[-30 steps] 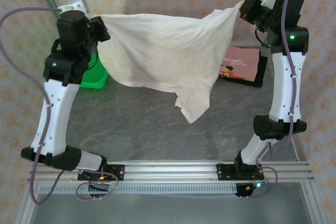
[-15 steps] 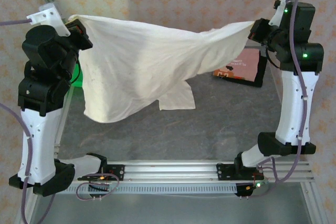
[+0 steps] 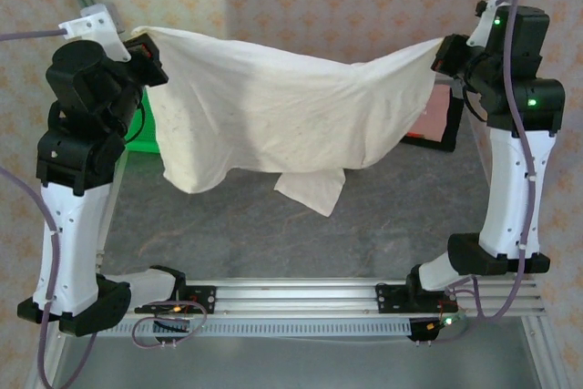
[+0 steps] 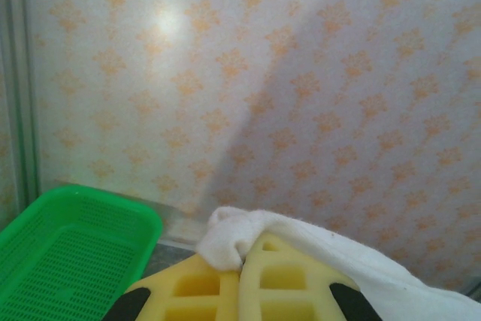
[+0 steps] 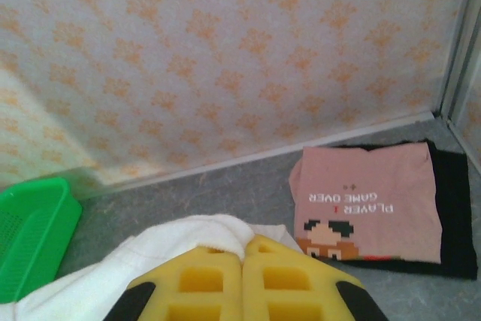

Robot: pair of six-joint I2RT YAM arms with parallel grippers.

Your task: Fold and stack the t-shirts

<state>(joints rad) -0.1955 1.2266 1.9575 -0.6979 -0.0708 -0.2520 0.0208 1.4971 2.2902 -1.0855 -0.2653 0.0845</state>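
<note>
A cream-white t-shirt [image 3: 282, 120] hangs stretched in the air between both arms, its lower flap dangling above the grey table. My left gripper [image 3: 146, 47] is shut on its left corner, a bunch of white cloth [image 4: 233, 238] pinched between the yellow fingers [image 4: 282, 283]. My right gripper [image 3: 439, 50] is shut on the right corner, the cloth [image 5: 188, 242] caught between its yellow pads [image 5: 203, 280]. A folded dusty-pink printed t-shirt [image 5: 372, 201] lies on a folded black t-shirt [image 5: 455, 216] at the back right of the table; in the top view the hanging shirt hides most of the pink one [image 3: 440, 116].
A green mesh basket [image 4: 71, 242] stands at the back left, partly behind the left arm [image 3: 137, 129]. The patterned wall closes the back, with metal frame posts at the corners. Grey tabletop [image 3: 273, 234] lies under the hanging shirt.
Both arms pulled apart and the left one rose, stretching the shirt out between them. In the last half second the left gripper shifted slightly right and the shirt's lower edge swung.
</note>
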